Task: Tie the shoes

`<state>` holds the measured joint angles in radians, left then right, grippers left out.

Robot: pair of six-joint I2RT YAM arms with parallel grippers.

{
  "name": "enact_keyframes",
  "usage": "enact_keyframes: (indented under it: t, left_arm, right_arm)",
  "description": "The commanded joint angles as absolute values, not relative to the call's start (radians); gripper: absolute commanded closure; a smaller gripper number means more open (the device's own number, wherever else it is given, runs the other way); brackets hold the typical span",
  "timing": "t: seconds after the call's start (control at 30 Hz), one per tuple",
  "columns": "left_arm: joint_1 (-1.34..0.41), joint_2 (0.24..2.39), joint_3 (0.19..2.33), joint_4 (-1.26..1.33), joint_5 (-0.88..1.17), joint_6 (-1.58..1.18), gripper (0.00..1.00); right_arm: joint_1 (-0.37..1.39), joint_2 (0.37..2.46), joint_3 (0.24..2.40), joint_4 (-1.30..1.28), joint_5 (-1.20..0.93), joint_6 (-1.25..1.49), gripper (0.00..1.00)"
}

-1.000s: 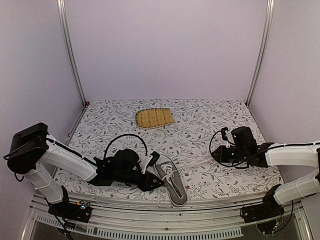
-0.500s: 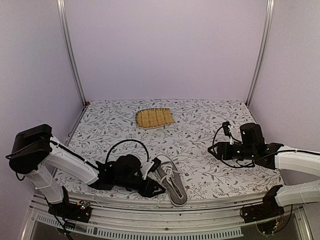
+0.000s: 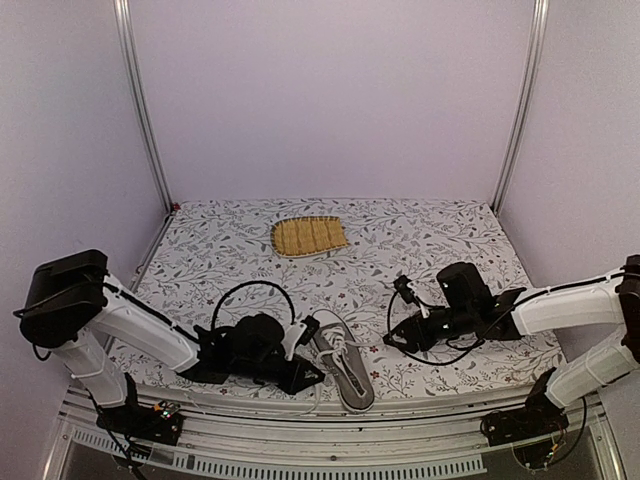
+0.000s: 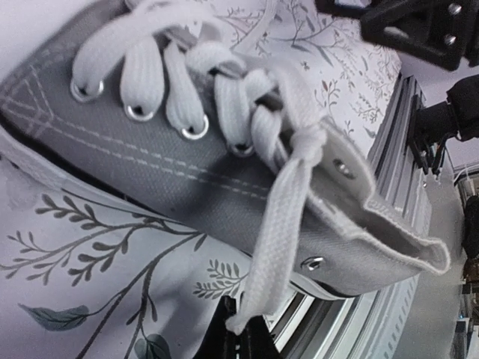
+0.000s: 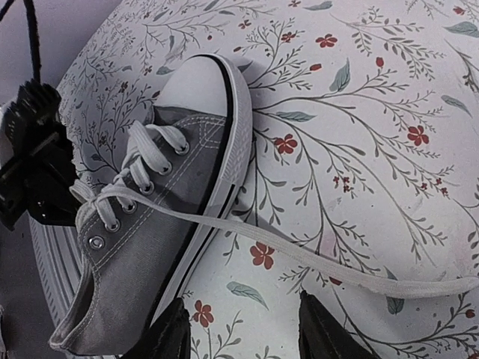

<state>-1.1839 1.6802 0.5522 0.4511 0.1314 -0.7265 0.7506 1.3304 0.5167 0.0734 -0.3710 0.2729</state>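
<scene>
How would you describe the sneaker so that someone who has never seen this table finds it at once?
Start at the floral-print table and go to its near edge, just right of the left gripper. There lies a small grey canvas sneaker with white laces and toe cap, unlike the flat yellow woven mat farther back.

One sneaker (image 3: pixel 340 360), seemingly one mat (image 3: pixel 310 236).

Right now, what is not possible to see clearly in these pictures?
1. Left wrist view: whether the left gripper pinches the lace end; the bottom edge cuts its fingers.
2. Right wrist view: where the other lace ends; the right edge cuts it.
3. Top view: the lacing on the sneaker, too small to follow.
</scene>
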Motion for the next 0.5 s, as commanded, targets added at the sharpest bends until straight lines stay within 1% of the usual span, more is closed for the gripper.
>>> enact_keyframes:
  t: [0.0,0.07,0.17,0.33,0.47]
  left_arm:
    - [-1.188,1.599,0.559,0.48,0.05,-0.697,1.0]
    - [-1.183,1.589,0.573,0.478,0.039,-0.687,1.0]
    - [-1.176,1.582,0.586,0.489,0.015,-0.677,1.0]
    - [-1.164,1.597,0.598,0.497,0.018,-0.674,1.0]
    - [-1.144,1.613,0.603,0.493,0.023,-0.684,1.0]
  right_arm:
    - [0.792,1.425,0.574,0.115,-0.316,0.213,0.53]
    - [0.795,1.46,0.6,0.073,-0.197,0.229,0.54]
    - [0.795,1.464,0.621,0.003,-0.014,0.336,0.5]
    - [0.794,1.376,0.598,-0.075,0.135,0.56,0.4]
    - [0.793,1.368,0.601,-0.118,0.185,0.708,0.39]
